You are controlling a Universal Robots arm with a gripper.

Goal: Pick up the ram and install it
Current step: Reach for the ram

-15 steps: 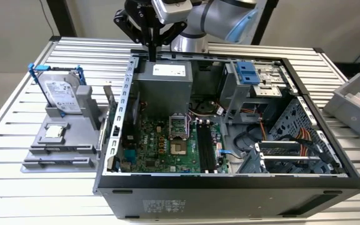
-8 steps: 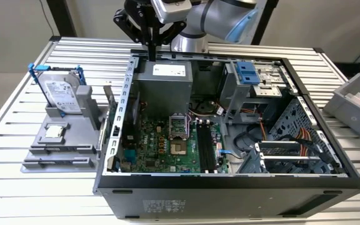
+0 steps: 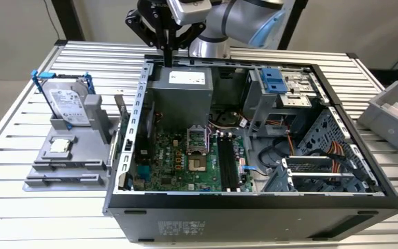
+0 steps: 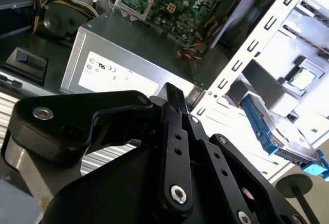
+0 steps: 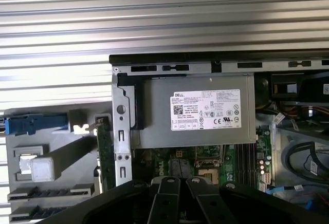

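Observation:
The ram (image 3: 120,110) stands on edge in the grey holder (image 3: 66,174) just outside the open computer case, at the exterior view's left. In the first wrist view the ram (image 5: 105,157) is a thin greenish strip beside the case wall. My gripper (image 3: 166,58) hangs above the back wall of the case, over the silver power supply (image 3: 182,85), well apart from the ram. Its black fingers (image 4: 174,106) lie together with nothing between them. They also rise into the first wrist view as my gripper (image 5: 177,182). The dark memory slots (image 3: 228,162) lie on the green motherboard.
A silver hard drive in a blue frame (image 3: 68,98) and a small square processor chip (image 3: 60,146) sit in the same holder. The case (image 3: 254,205) fills the middle of the slatted metal table. A grey bin (image 3: 393,116) stands at the exterior view's right.

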